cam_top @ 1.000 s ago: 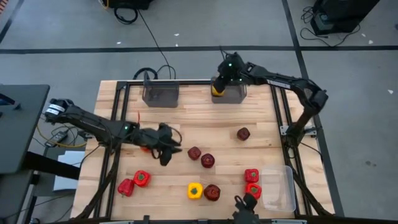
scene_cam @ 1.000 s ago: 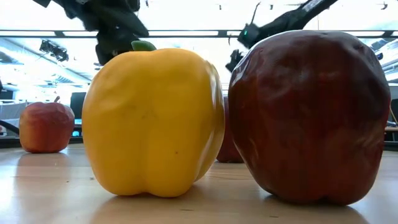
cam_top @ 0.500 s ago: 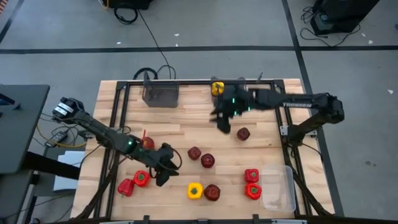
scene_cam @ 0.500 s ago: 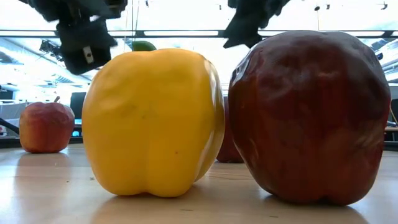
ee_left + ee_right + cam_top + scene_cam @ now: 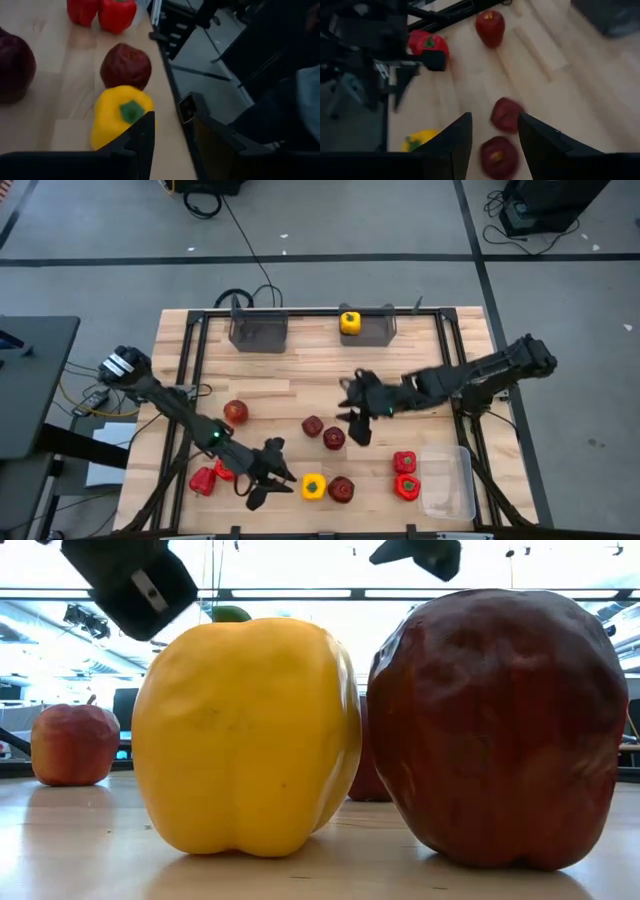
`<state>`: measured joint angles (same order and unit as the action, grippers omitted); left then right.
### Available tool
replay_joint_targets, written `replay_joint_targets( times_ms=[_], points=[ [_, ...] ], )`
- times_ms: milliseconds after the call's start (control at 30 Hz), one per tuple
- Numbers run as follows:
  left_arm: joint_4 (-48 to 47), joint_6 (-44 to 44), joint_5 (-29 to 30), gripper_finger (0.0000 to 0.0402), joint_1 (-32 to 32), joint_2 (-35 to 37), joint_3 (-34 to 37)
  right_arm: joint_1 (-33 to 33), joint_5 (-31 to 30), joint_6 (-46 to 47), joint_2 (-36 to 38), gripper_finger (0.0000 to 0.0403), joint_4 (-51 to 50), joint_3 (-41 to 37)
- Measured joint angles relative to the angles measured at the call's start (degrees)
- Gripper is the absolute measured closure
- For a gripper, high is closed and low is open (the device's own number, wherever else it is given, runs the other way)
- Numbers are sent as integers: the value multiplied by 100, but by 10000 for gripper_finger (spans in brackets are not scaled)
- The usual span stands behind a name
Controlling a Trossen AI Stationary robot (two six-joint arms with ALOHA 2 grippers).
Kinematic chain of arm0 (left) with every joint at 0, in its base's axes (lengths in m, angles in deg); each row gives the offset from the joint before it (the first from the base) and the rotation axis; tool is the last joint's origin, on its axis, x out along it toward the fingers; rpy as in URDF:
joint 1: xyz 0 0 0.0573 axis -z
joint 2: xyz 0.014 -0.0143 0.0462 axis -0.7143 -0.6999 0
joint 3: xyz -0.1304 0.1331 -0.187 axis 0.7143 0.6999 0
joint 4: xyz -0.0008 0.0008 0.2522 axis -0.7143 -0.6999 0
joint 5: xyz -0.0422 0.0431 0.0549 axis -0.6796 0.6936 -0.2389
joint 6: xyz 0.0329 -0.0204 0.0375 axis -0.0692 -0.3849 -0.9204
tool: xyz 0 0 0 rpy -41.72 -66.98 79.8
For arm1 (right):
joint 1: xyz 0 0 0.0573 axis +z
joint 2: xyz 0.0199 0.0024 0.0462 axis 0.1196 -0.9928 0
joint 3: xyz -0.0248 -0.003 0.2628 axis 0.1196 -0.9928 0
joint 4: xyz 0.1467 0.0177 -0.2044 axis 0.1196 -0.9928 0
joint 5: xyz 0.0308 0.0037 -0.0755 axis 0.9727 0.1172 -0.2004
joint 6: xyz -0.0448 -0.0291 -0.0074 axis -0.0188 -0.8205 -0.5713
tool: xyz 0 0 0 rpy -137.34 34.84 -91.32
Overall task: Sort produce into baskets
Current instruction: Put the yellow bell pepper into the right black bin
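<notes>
My left gripper (image 5: 270,480) is open and empty, low over the table's near side, its fingers pointing at a yellow bell pepper (image 5: 120,120) that rests on the wood beside a dark apple (image 5: 126,65). My right gripper (image 5: 353,420) is open and empty above two red apples (image 5: 506,114) at mid-table. A second yellow pepper (image 5: 350,322) lies in the far right grey bin (image 5: 368,332). The far left grey bin (image 5: 258,332) holds nothing that I can see. Red peppers (image 5: 405,475) lie beside the clear tray (image 5: 450,482).
Two more red peppers (image 5: 205,478) lie at the near left, partly under my left arm. A lone apple (image 5: 235,412) lies left of centre. In the low view the yellow pepper (image 5: 245,735) and dark apple (image 5: 500,725) fill the foreground. Black frame rails edge the table.
My left gripper has gone toward the near edge, from mid-table to just left of the near yellow pepper. My right gripper has left the far right bin, where a yellow pepper stays, and has come toward the near edge, over the two middle apples.
</notes>
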<state>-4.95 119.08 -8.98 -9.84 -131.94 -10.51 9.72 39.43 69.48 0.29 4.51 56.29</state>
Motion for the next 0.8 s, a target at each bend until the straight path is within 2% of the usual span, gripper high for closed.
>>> replay_joint_targets(
  times_ms=[167,267,367,467,567,667,800],
  points=[
    [17,-290,185,261,2,-295,1,698,-776,978,-129,234,-122,2],
    [-1,-675,251,261,2,-454,3,1018,-780,1366,-348,234,-134,2],
    [-130,-751,277,261,0,-606,4,1290,-558,1363,-732,234,262,2],
    [-147,-700,279,261,-9,-730,7,1474,-249,839,-1258,232,1052,0],
    [-151,-638,275,261,-9,-733,7,1455,315,326,-1652,222,1870,4],
    [-146,-495,271,258,-4,-729,4,1322,865,-20,-1963,197,2050,208],
    [-96,-423,108,246,6,-726,2,1176,1197,-571,-2308,140,1842,750]
  ],
)
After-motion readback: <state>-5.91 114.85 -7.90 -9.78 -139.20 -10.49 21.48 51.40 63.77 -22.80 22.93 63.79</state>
